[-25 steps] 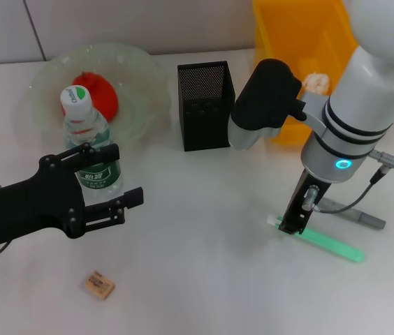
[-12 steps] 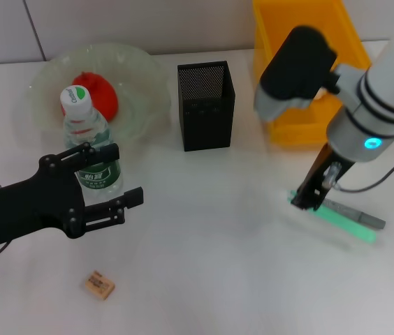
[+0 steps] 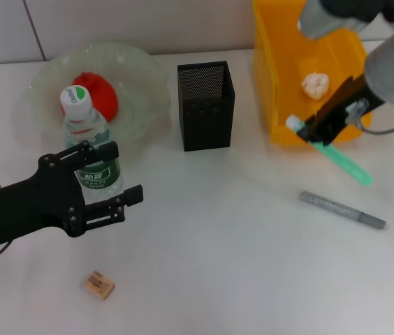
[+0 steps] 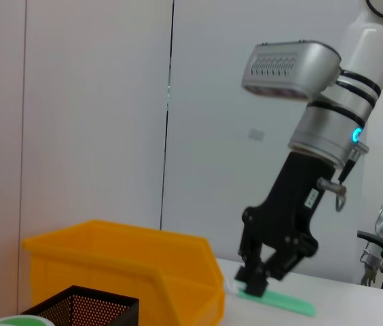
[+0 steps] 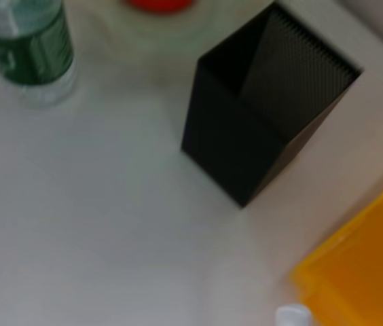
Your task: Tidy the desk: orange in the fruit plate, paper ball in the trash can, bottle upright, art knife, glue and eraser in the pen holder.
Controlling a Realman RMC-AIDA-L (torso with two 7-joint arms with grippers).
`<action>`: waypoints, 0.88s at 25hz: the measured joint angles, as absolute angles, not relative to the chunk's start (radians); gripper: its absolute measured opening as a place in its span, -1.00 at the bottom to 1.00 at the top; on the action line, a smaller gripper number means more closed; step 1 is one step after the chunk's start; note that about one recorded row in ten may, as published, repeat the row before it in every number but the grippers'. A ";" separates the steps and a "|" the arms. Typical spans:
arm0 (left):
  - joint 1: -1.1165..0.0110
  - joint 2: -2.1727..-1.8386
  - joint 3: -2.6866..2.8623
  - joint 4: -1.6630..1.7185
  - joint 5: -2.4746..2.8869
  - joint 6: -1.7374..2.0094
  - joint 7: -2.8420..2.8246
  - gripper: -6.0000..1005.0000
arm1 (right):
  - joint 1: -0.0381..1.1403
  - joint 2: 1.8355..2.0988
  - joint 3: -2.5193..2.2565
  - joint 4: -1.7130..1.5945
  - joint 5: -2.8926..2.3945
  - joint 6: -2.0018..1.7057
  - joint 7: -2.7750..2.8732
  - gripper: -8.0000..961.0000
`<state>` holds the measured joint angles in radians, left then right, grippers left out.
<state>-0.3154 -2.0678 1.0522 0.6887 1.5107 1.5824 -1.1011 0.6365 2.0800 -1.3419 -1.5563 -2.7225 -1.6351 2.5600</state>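
The right gripper (image 3: 314, 130) holds the green glue (image 3: 333, 152) in closed jaws, just right of the holder (image 3: 206, 105). The left gripper (image 3: 110, 180), jaws open, sits beside the bottle (image 3: 90, 149).

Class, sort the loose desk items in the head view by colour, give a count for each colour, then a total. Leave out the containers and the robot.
Green: 2, the bottle and the green stick held by the right gripper
Red: 1, the fruit
White: 1, the paper ball
Grey: 1, the knife
Tan: 1, the eraser
Total: 6
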 joint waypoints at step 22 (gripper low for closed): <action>-0.334 -2.071 1.058 0.672 1.507 1.583 -1.105 0.62 | 0.585 2.081 -1.145 -1.574 -2.257 -1.274 2.303 -0.67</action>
<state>-0.3335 -2.0706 1.0582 0.6722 1.5069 1.5830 -1.1049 0.5855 2.0806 -1.1454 -1.5736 -2.2567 -1.2744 2.3025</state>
